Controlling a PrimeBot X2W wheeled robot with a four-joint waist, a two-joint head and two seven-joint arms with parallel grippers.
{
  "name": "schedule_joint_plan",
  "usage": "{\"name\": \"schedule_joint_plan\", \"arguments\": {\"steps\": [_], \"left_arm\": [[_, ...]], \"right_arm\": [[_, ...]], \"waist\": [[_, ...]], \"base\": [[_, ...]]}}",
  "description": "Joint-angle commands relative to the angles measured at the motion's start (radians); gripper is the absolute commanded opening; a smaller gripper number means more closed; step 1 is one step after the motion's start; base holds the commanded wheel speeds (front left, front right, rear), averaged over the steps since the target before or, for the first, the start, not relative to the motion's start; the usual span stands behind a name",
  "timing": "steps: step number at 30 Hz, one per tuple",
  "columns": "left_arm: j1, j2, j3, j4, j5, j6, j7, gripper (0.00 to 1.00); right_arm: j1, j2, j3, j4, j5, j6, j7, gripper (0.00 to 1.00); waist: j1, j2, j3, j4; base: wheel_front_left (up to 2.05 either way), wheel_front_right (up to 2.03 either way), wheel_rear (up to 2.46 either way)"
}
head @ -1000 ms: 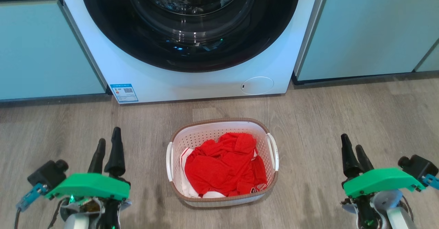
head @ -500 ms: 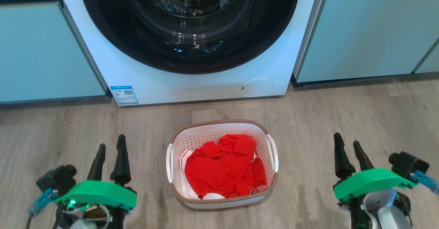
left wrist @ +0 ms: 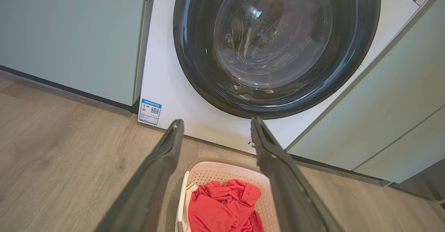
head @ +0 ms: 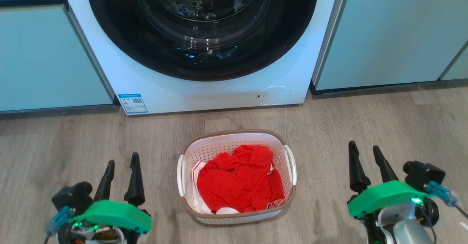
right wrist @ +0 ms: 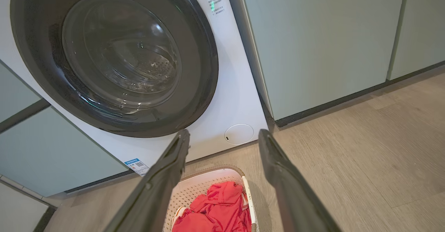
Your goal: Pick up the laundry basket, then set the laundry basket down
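Green-shelled left gripper: left of the laundry basket and clear of it; its two dark fingers stand parted with a plain gap between them, holding nothing.
Right gripper: right of the basket, farther from it than the left one; fingers likewise spread, nothing between them.
Laundry basket: upright on the floor between the two grippers, with white perforated walls, a brown woven-look rim and a white handle on each side.
Red garment: crumpled inside the basket; white cloth shows at its left and front edges, perhaps part of the same piece.
Floor: grey-brown wood planks under and all around the basket.
Washing machine: just beyond the basket, white front, large round dark door with a glass bowl.
Sticker: blue and white, on the machine's lower corner, beyond the basket to its left.
Round cap: low on the machine, beyond the basket's right side.
Cabinets: pale green fronts flanking the machine, farthest from the basket.
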Motion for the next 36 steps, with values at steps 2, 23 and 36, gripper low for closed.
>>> {"name": "schedule_joint_plan", "arguments": {"steps": [2,23,36], "left_arm": [[-0.025,0.015,0.015,-0.028,0.045,0.003,-0.019,1.00],[-0.005,0.017,-0.002,-0.024,0.268,0.018,-0.081,1.00],[-0.004,0.017,0.002,-0.016,0.293,0.016,-0.092,1.00]], "right_arm": [[-0.033,-0.011,0.030,-0.038,-0.045,-0.001,-0.020,1.00],[-0.028,-0.013,0.070,-0.032,-0.277,-0.001,-0.081,1.00],[-0.029,-0.014,0.074,-0.025,-0.314,-0.002,-0.092,1.00]], "waist": [[0.0000,0.0000,-0.001,-0.001],[0.0000,0.0000,-0.001,-0.007],[0.0000,0.0000,-0.001,-0.009]], "base": [[0.00,0.00,0.00],[0.00,0.00,0.00],[0.00,0.00,0.00]]}}
